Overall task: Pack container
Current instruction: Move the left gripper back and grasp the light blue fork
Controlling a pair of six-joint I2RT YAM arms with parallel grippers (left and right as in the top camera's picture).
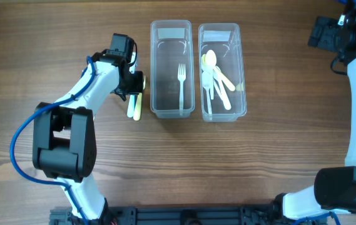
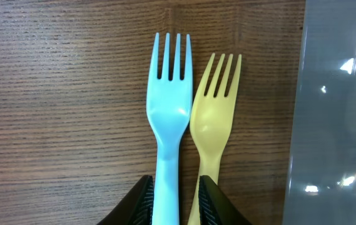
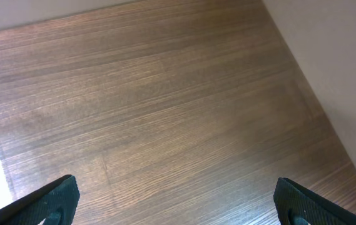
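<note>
Two forks, blue fork (image 2: 167, 119) beside yellow fork (image 2: 213, 119), lie on table (image 1: 40, 50) just left of clear container (image 1: 154, 75) (white fork (image 1: 181, 84) inside), L gripper (image 2: 176, 184) straddling blue handle, can't tell if clamped; R gripper (image 3: 176, 203) jaws wide apart.
</note>
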